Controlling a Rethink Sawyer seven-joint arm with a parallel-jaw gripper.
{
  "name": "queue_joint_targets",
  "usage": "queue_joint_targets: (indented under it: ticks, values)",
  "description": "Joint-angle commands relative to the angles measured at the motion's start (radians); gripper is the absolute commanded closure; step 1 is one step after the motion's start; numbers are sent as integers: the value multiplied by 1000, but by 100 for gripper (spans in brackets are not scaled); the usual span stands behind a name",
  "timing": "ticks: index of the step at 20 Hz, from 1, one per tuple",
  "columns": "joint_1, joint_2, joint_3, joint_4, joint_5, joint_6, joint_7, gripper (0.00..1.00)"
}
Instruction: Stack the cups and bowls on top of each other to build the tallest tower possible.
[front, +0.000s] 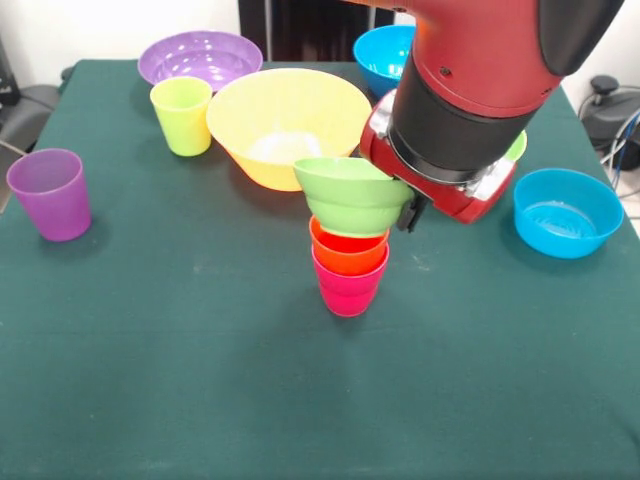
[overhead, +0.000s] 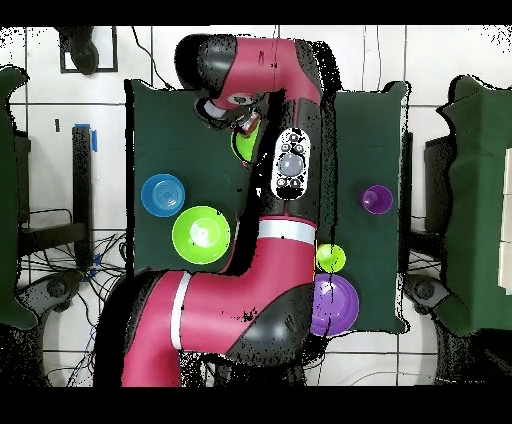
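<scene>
Tower (front: 350, 262) mid-desk (front: 200, 380): red-pink cup (front: 348, 290) lowest, orange cup (front: 347, 252) nested in it, lime green bowl (front: 352, 193) held just above. Pincer (front: 408, 212) sits at the bowl's rim, mostly hidden behind the wrist; it still grips the bowl. We judge the bowl should be centred and level before release, then we lift straight up.

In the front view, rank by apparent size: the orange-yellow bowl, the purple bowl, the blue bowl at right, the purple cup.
1. orange-yellow bowl, clearly largest.
2-3. purple bowl and blue bowl at right: alike; the purple one sits farther from the camera, so I won't rank them.
4. purple cup, smallest.
</scene>
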Motion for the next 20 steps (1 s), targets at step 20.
queue_joint_targets:
  ticks: [20]
  values:
    - [37, -54, -6, 197, 29, -85, 119, 100]
